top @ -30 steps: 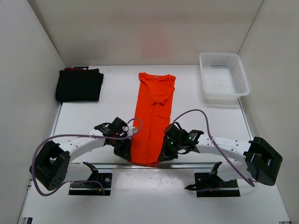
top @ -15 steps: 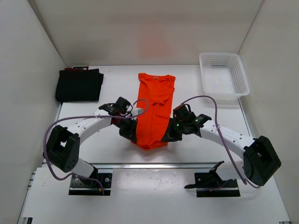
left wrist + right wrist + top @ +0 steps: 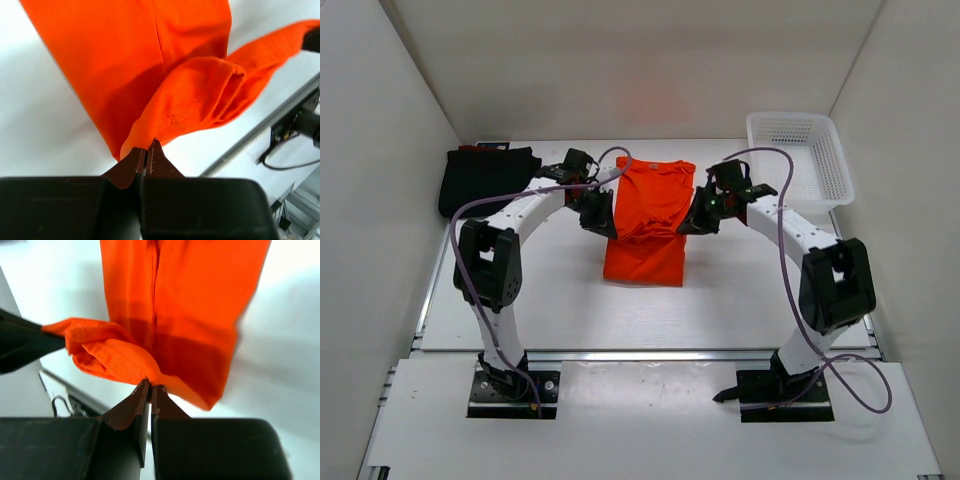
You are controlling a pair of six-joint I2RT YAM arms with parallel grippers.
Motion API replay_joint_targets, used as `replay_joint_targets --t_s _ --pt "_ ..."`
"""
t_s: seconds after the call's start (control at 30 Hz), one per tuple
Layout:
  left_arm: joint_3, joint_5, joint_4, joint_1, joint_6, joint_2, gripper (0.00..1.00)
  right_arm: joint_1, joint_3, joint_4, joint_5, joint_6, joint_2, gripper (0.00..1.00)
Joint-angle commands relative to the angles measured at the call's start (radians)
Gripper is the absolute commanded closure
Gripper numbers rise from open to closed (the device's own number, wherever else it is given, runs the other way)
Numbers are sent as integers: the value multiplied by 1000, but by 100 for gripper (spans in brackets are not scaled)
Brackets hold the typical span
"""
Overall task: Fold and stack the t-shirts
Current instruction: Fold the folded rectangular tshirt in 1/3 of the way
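Orange t-shirt [image 3: 645,225]: lay at centre of counter [image 3: 520,300], hem end lifted and doubled over toward collar. Left end effector [image 3: 148,150] and right end effector [image 3: 150,388] each clenched on a hem corner. Risk: an uneven release or slipping corner would skew the fold. Black t-shirt [image 3: 488,182]: folded, far left. White mesh basket [image 3: 800,207]: nothing seen inside.

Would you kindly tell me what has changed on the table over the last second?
The left pincer and the right pincer, shut on the near hem of the orange t-shirt, carried it away from the bases toward the collar, folding the shirt in half. The black t-shirt and white basket stayed put.
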Motion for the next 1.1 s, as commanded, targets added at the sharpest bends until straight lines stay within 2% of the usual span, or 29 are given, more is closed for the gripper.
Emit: replay_joint_targets --t_s 0.0,0.23,0.4,0.53,0.57,0.6,0.63,0.7,0.77,0.8,0.83,0.9,0.93,1.03,1.07 --pt "100 -9 25 16 -13 51 100 -29 118 1 -23 -86 97 100" --pt "224 -40 36 9 1 174 100 -44 155 10 -9 -91 178 100" --pt "260 -58 48 16 -7 216 100 -73 163 65 -12 -81 206 100" --pt "273 -48 65 19 1 243 100 -96 224 39 -14 -97 282 100" --pt "278 -49 68 18 2 257 100 -106 226 39 -23 -94 296 100" --pt "289 -29 70 22 14 269 100 -101 223 45 -29 -86 301 95" --pt "292 -34 67 22 16 283 96 -112 215 50 -34 -69 316 91" --pt "319 -46 62 30 19 300 81 -126 212 73 -43 -66 316 81" --pt "347 -64 68 56 14 294 47 -132 241 85 -20 -63 310 78" --pt "362 -72 73 70 25 289 34 -135 252 96 0 -72 304 76" --pt "384 -90 73 75 28 268 29 -132 275 99 32 -83 290 76" --pt "413 -110 93 85 36 233 7 -117 297 90 76 -107 264 74" --pt "407 -115 97 94 42 204 2 -101 303 78 96 -130 240 75" --pt "306 -138 159 102 73 87 1 -18 266 61 170 -201 188 80" --pt "228 -143 209 104 77 29 3 5 240 56 175 -207 175 83"
